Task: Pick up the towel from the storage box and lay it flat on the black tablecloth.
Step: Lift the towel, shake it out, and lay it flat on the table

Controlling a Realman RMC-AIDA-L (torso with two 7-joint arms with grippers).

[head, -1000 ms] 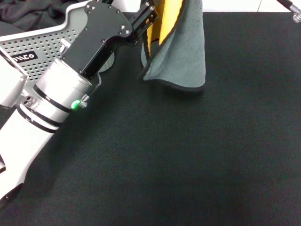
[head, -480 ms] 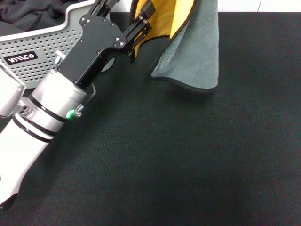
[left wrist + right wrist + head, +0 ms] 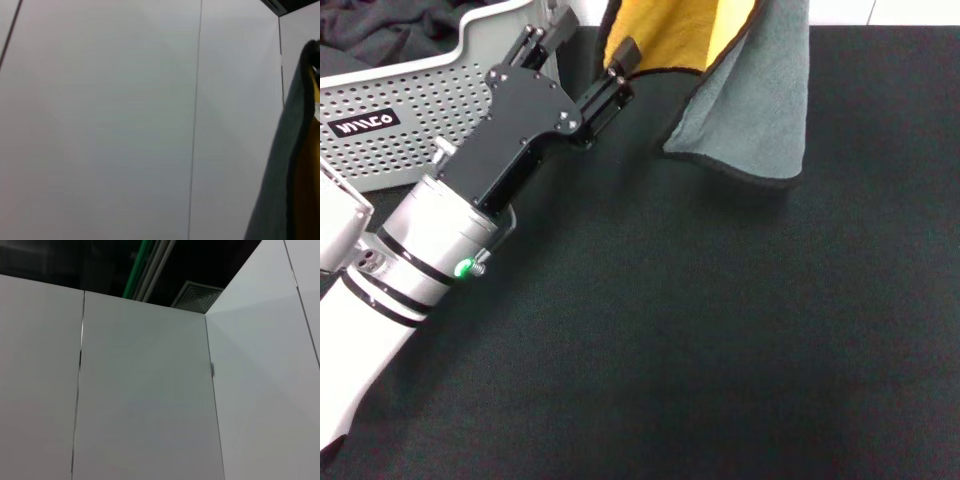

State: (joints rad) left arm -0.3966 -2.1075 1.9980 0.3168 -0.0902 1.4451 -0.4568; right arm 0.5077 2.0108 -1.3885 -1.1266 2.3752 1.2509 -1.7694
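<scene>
The towel (image 3: 750, 90) hangs above the far part of the black tablecloth (image 3: 720, 330), with its yellow side facing me and its grey-green side folded over on the right. Its top runs out of the head view, and its lower black-edged hem hovers just over the cloth. My left gripper (image 3: 618, 60) is open at the towel's left edge, beside the storage box (image 3: 410, 100). In the left wrist view the towel (image 3: 300, 175) shows as a strip at the edge. My right gripper is out of view.
The storage box stands at the far left, with a dark grey cloth (image 3: 380, 30) lying in it. The left arm's white and black forearm (image 3: 430, 240) crosses the left side of the tablecloth. Both wrist views mostly show white wall panels.
The towel has shifted right and spread wider, showing more yellow. My left gripper has drawn back towards me and to the left, still open at the towel's edge.
</scene>
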